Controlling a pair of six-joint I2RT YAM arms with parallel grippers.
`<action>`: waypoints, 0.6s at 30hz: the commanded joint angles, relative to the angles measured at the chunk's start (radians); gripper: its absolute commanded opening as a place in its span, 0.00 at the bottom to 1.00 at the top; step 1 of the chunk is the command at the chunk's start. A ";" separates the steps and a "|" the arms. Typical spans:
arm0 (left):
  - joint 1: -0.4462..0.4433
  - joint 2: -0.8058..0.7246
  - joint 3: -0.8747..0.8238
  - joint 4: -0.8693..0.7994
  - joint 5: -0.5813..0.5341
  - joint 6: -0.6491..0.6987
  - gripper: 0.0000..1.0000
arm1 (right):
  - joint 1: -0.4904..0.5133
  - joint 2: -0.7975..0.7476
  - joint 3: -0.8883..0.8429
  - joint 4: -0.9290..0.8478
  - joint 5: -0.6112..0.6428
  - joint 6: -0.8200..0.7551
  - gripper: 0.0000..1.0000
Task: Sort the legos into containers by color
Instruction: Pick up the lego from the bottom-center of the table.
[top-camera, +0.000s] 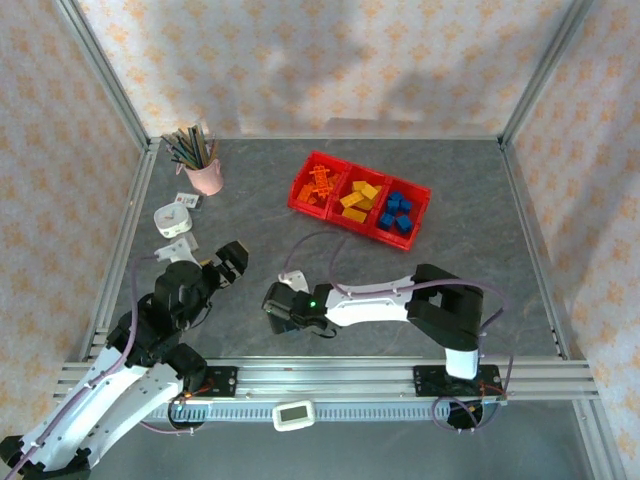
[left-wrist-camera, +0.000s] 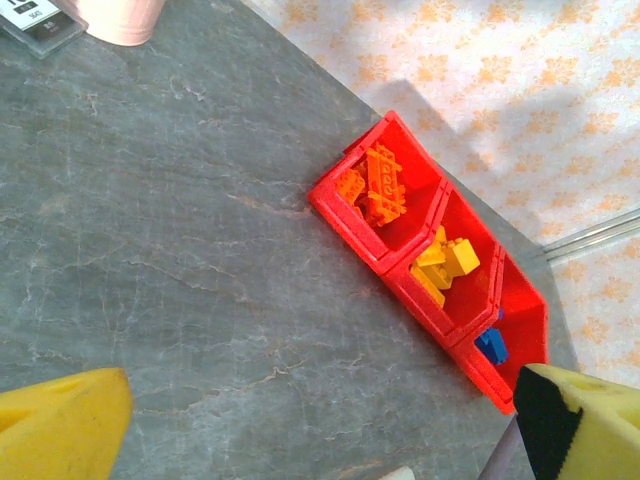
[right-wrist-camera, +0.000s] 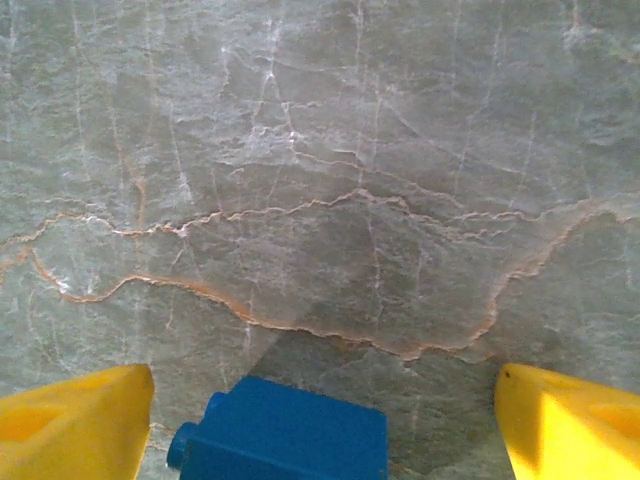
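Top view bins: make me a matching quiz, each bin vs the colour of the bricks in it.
Column A:
1. left bin
2. middle bin
3. right bin

Column B (colour inside):
a. blue
b. orange
c. yellow

Pairs: 1-b; 2-c; 3-a
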 joint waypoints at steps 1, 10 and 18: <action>0.009 -0.006 -0.010 -0.028 -0.026 -0.003 0.99 | 0.002 0.009 0.021 -0.049 0.034 0.067 0.83; 0.008 -0.001 -0.019 -0.010 -0.017 -0.004 0.99 | 0.002 -0.010 0.000 -0.062 0.035 0.080 0.59; 0.009 -0.003 -0.015 -0.005 -0.007 -0.007 0.99 | 0.002 -0.026 -0.005 -0.045 0.074 0.064 0.39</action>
